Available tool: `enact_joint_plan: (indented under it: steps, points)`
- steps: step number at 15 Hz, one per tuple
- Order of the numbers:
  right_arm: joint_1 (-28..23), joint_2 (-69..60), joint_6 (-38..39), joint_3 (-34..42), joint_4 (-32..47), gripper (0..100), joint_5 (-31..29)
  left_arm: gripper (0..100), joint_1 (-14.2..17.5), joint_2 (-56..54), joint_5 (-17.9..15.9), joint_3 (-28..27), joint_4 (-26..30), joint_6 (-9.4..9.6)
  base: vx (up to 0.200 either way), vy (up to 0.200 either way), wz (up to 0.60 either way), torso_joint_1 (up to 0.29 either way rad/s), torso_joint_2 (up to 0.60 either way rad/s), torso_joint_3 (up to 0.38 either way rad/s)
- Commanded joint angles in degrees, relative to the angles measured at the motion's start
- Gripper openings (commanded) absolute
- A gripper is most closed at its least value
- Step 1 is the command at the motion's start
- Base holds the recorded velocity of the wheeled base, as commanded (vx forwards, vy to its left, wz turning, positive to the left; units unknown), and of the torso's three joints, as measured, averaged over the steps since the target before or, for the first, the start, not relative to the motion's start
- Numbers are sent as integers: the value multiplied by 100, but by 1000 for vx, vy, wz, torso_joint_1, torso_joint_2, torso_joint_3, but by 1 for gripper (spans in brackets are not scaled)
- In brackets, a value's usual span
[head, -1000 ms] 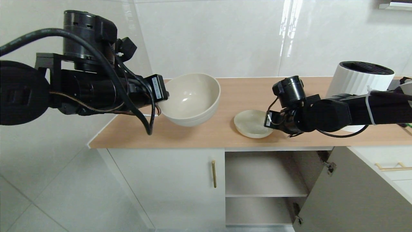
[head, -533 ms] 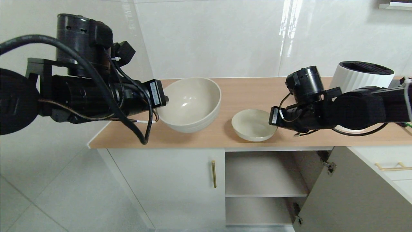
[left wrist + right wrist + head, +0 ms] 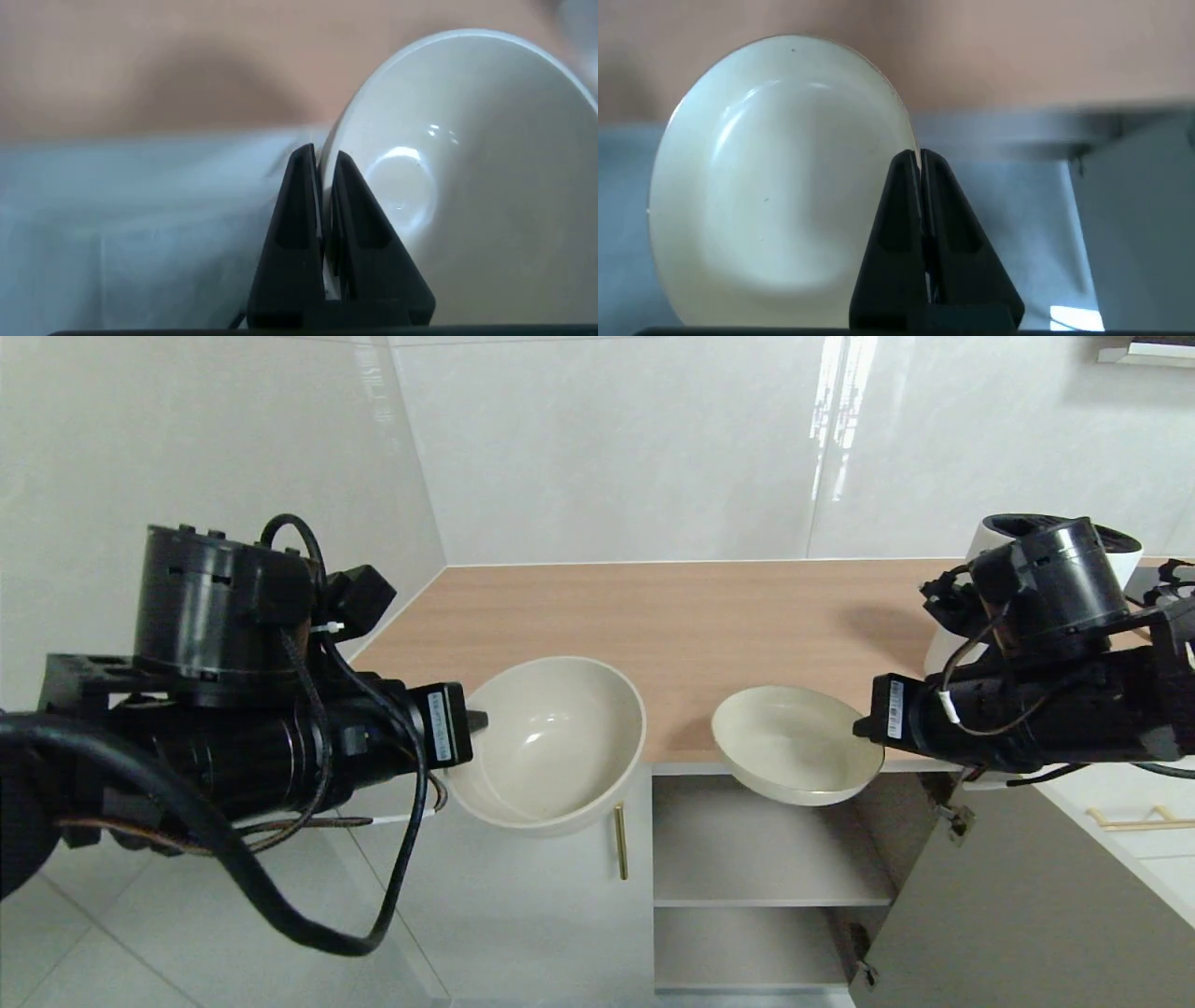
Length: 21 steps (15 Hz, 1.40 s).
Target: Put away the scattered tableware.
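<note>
Pictured from the robot's head. Clamped at far left by the left gripper [image 3: 471, 719], one finger inside the wall and one outside: the left rim of a large cream bowl [image 3: 551, 747]. Held in the air, mouth upward and slightly tilted, just off the front edge of the wooden countertop [image 3: 672, 616]. Hung over the shut cabinet door [image 3: 523, 905] and its brass handle [image 3: 620, 840], so with no opening beneath. Further right, a small cream bowl [image 3: 794, 747], shallower, likewise held in the air just off that same front edge. Pinched at its right rim by the right gripper [image 3: 864, 728], fingers closed thin on the wall. Hovered almost straight above the open cabinet compartment [image 3: 770, 859], with the swung-out door [image 3: 1018, 896] at far right. Judged as the deciding relation: shelf directly below and a little behind the small bowl, but down and to the robot's right of the large one. Made the right arm the nearer of the two. Probably called for only a drop and a push inward on that side, and for a sideways carry past the shut door on the left.
</note>
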Motion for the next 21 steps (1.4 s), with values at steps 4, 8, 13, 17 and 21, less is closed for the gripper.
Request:
enact_joint_plan:
  steps: [4,8,13,17,21]
  points:
    - [-1,-694,9,732,-5,0,495,0,-24,-56,0,547,-307,-109,-150,0,0,7,3,2]
    - [-54,-518,9,846,-40,0,486,0,-24,-38,-9,608,-307,-82,-50,0,0,1,3,-1]
    - [-98,-211,1,828,-49,0,460,0,-33,6,-9,608,-316,-74,0,0,0,0,0,0]
    - [-124,-61,-8,837,-181,0,442,0,-33,41,-18,608,-316,-74,0,0,0,0,0,0]
    - [-212,44,-17,846,-207,0,442,0,-33,59,-18,608,-316,-74,0,0,0,-23,59,35]
